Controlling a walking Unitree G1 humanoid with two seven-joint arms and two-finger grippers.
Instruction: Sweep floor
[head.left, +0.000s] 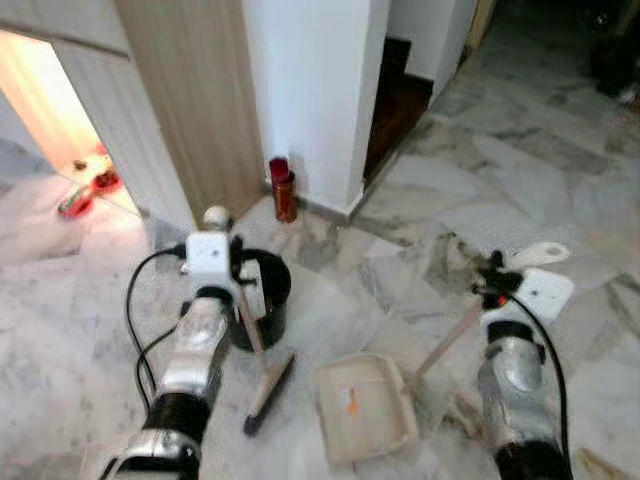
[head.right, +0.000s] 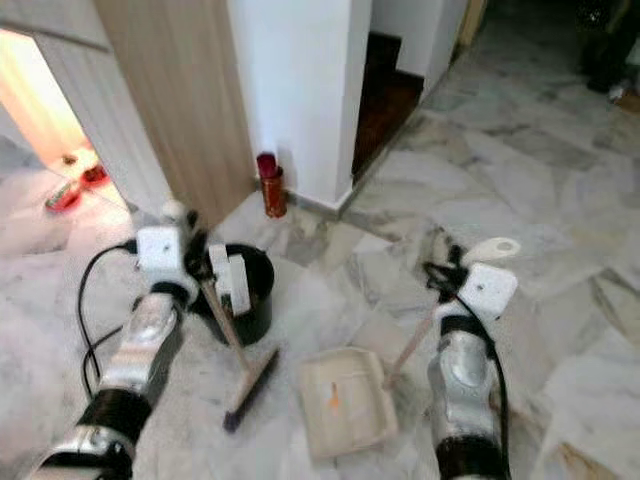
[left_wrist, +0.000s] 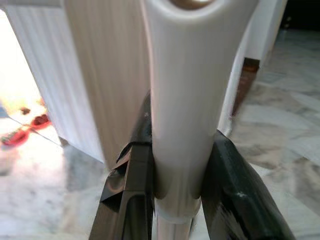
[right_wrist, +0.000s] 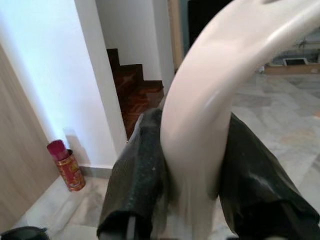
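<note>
Both grippers I run are clenched: left gripper (left_wrist: 175, 200) grasps the broom (head.left: 262, 372), right gripper (right_wrist: 192, 185) the dustpan (head.left: 362, 405) handle at four o'clock.

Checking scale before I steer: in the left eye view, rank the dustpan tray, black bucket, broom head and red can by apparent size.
1. Dustpan tray
2. Black bucket, partly hidden by the left claw
3. Broom head
4. Red can, though it stands farthest away, so its rank is unsure.
</note>
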